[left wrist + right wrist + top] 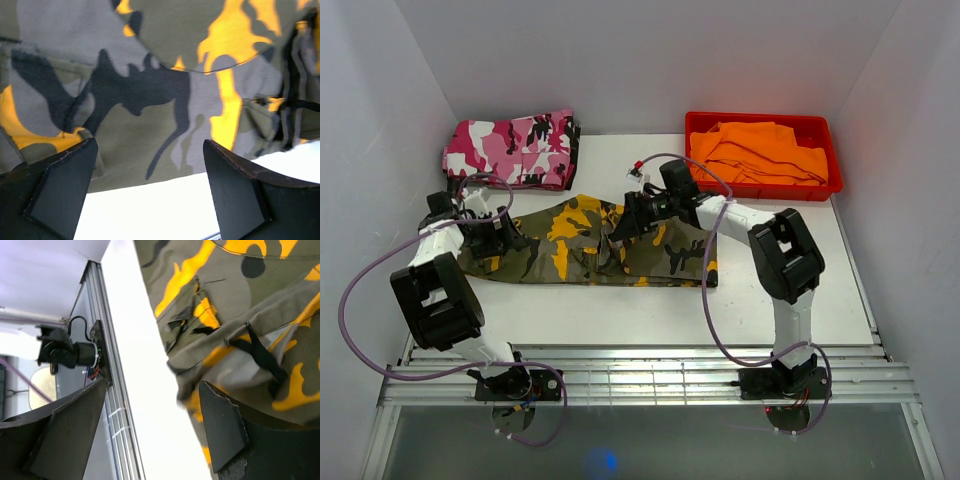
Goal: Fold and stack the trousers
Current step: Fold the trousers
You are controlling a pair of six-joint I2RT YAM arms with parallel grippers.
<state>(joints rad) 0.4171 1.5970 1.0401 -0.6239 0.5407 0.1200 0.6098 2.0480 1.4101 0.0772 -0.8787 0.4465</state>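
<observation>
two open, empty pincers: left pincer (505, 236) at one end of the trousers (582, 250), right pincer (626, 222) mid-garment; i judge the fold unfinished, next i must grip an edge.

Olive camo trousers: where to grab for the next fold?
Probably the trousers' right-end near corner, from the near side, jaws low: the cloth lies flat and that edge borders bare table, so one jaw could slide under.

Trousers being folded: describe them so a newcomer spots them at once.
On the white table, look at the middle. The trousers lie spread there. Olive, orange-yellow and black camouflage sets them apart from the pink camouflage pair back left and the plain orange garment in the red tray.
</observation>
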